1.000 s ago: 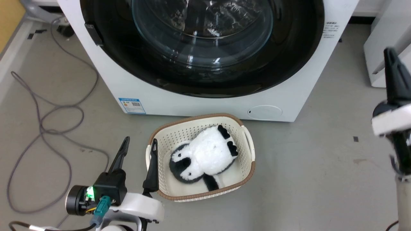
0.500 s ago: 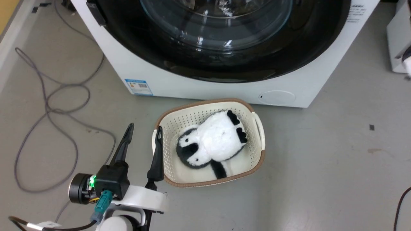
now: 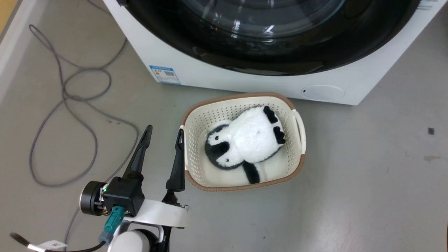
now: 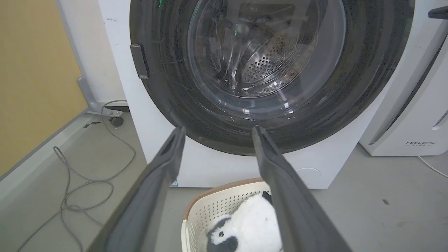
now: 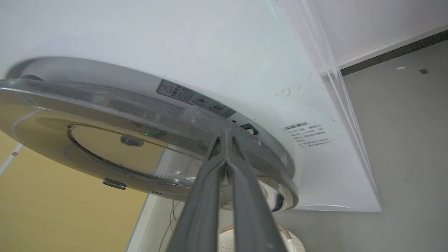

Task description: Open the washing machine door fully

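Right claw (image 5: 225, 134) is pinched shut w/ nothing held, its 2 tips together like a thin wedge at the rim of the washing machine door (image 4: 267, 66), on the side by the warning stickers. Probably so it can slip behind the edge & lever it out. Can't tell if tips touch the rim, or if the door is cracked open yet.

Door sits in the front of the washing machine (image 3: 245, 78), which stands on the floor (image 3: 367, 175) near its left edge by the yellow wall. From the left wrist view it looks shut or close to it.

Left claw (image 3: 165, 129) hangs wide open & empty, low, just beside the basket (image 3: 300, 126), prob. parked clear of the door's swing.

Materials:
- Door: glossy black ring, bulging clear glass bowl, perforated steel drum behind.
- Body: smooth white panels.
- Basket: cream perforated plastic, brown rim, right at the washer's foot.
- Inside it: fluffy black-&-white plush penguin (image 3: 250, 140).
- Grey cable (image 3: 63, 105) loops on the matt grey floor.
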Robot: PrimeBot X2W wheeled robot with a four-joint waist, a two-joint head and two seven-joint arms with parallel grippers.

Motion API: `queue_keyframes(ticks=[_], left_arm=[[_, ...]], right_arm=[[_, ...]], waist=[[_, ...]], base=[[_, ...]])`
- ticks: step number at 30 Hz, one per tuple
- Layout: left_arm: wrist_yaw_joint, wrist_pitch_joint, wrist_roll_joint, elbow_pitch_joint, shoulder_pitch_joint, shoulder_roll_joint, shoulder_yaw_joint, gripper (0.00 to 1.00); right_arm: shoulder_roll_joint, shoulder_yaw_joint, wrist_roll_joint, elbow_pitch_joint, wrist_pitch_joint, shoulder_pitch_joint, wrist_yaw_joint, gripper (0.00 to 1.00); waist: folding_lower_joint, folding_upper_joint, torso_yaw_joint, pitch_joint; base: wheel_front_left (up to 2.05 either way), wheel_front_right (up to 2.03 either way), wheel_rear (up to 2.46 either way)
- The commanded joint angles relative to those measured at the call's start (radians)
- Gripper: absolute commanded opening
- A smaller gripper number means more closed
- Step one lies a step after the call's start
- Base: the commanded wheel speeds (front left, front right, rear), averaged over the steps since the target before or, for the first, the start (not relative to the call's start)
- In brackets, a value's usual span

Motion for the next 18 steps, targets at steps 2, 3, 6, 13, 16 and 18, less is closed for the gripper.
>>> queue_keyframes(ticks=[2, 3, 6, 13, 16, 18], left_arm=[[0.003, -0.011, -0.006, -0.006, -0.025, 0.001, -0.007, 1.0], [0.003, -0.013, -0.007, -0.007, -0.026, 0.001, -0.01, 1.0], [0.003, -0.02, -0.01, -0.009, -0.032, 0.001, -0.017, 1.0], [0.011, -0.034, -0.031, -0.009, -0.045, 0.001, -0.037, 1.0], [0.013, -0.041, -0.036, -0.01, -0.048, 0.001, -0.047, 1.0], [0.014, -0.045, -0.038, -0.01, -0.052, 0.001, -0.052, 1.0]], right_arm=[[-0.009, -0.014, 0.033, 0.033, 0.023, -0.064, 0.0, 0.0], [-0.008, -0.017, 0.042, 0.044, 0.033, -0.078, 0.0, 0.0], [-0.012, -0.021, 0.062, 0.073, 0.066, -0.117, 0.0, 0.0], [-0.024, -0.053, 0.093, 0.174, 0.132, -0.201, -0.001, 0.0], [-0.026, -0.064, 0.105, 0.204, 0.166, -0.231, -0.001, 0.0], [-0.028, -0.076, 0.117, 0.219, 0.185, -0.251, -0.001, 0.0]], waist=[[-0.0001, 0.0, 0.013, 0.015], [-0.0001, 0.0, 0.016, 0.02], [-0.0001, 0.0, 0.026, 0.032], [-0.0001, 0.0, 0.048, 0.056], [-0.0001, 0.0, 0.058, 0.066], [-0.0001, 0.0, 0.064, 0.074]], base=[[0.0, 0.0, 0.0], [0.0, 0.0, 0.0], [0.0, 0.0, 0.0], [0.0, 0.0, 0.0], [0.0, 0.0, 0.0], [0.0, 0.0, 0.0]])
